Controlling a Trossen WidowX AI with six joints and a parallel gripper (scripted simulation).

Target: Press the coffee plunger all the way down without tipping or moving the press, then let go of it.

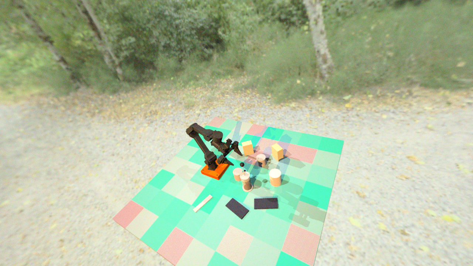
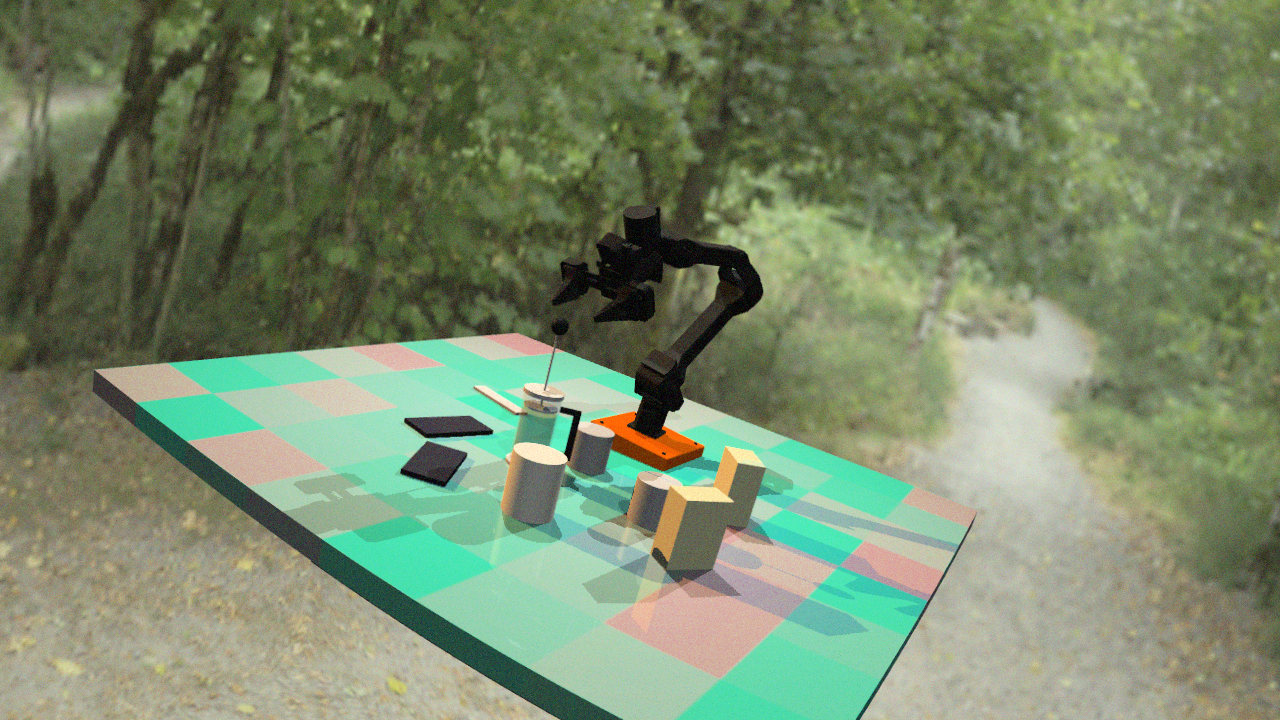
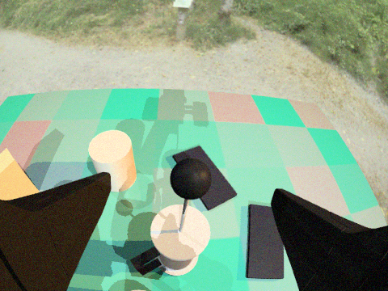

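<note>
While your gripper (image 2: pixel 601 293) hangs spread wide with nothing in it, the coffee press (image 2: pixel 540 416) stands just below on the checkered board (image 2: pixel 268 452), its plunger knob (image 3: pixel 190 178) up. Beyond lie gravel and trees; the board's far edge looks blurry.

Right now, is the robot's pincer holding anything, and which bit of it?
Nothing is held. The pincer is wide open, poised above the plunger knob of the coffee press, not touching it.
</note>
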